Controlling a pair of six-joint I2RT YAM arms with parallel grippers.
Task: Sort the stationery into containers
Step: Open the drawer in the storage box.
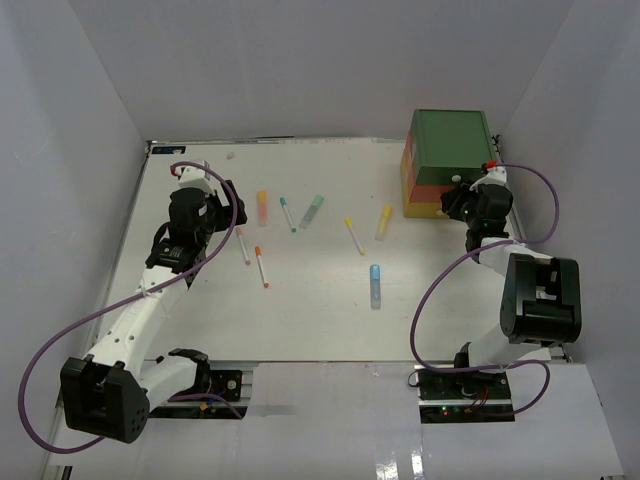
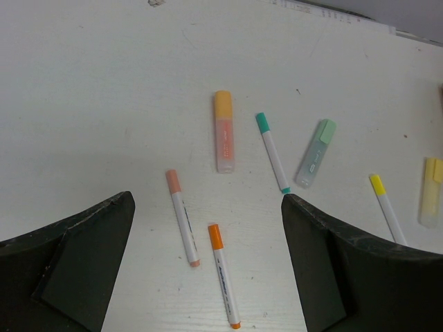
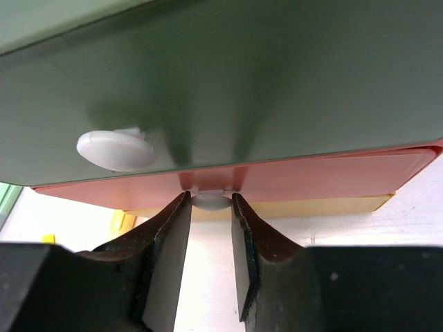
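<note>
Right gripper (image 3: 210, 207) lines up on the white knob (image 3: 211, 200) of the red drawer (image 3: 332, 173), beneath the green drawer (image 3: 277, 90). Its jaws are set narrow on either side of the knob; whether they grip it cannot be told. Left gripper (image 2: 208, 200) hangs wide open and empty over pens (image 2: 223, 277) scattered on the table (image 1: 320, 320), well apart from that drawer. Opening it looks to be the step in hand. The next move calls for a firm pinch and a straight pull.

left claw (image 2: 208, 199) spread wide, right claw (image 3: 210, 199) pinched narrow

White table (image 1: 320, 325), plain white walls (image 1: 300, 70), even light
</note>
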